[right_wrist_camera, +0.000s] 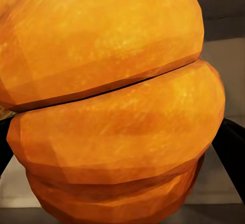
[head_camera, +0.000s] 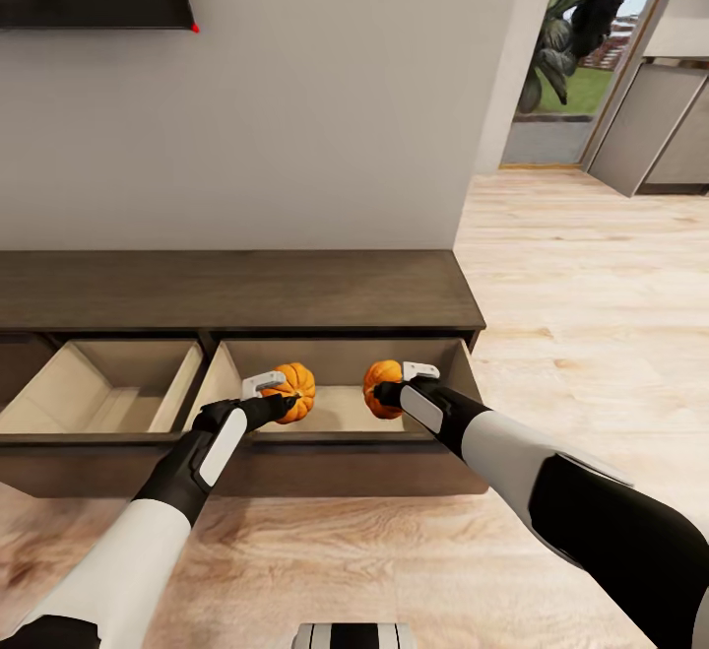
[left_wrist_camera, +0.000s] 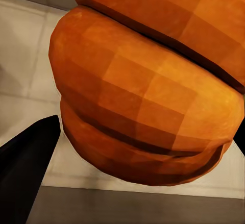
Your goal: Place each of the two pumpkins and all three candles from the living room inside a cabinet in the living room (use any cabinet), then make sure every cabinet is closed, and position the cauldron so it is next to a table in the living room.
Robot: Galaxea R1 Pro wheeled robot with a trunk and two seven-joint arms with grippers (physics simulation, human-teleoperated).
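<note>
Pumpkins, two small ribbed bright-orange ones, are hanging over the pale open drawer (head_camera: 335, 408) of the long dark-brown wood cabinet (head_camera: 236, 290) because we are gripping one (head_camera: 293, 391) in our left gripper (head_camera: 279, 395) at eleven o'clock and the other (head_camera: 380, 386) in our right gripper (head_camera: 392, 391) at one o'clock, ready to drop them inside.

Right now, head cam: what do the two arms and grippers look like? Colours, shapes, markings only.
Both arms have glossy black upper sections, smooth white tapering forearm shells and black wrists with a white oval inset panel. The left gripper and right gripper each carry a small light-grey bracket on top, with dark fingers. No cables or lettering visible.
</note>
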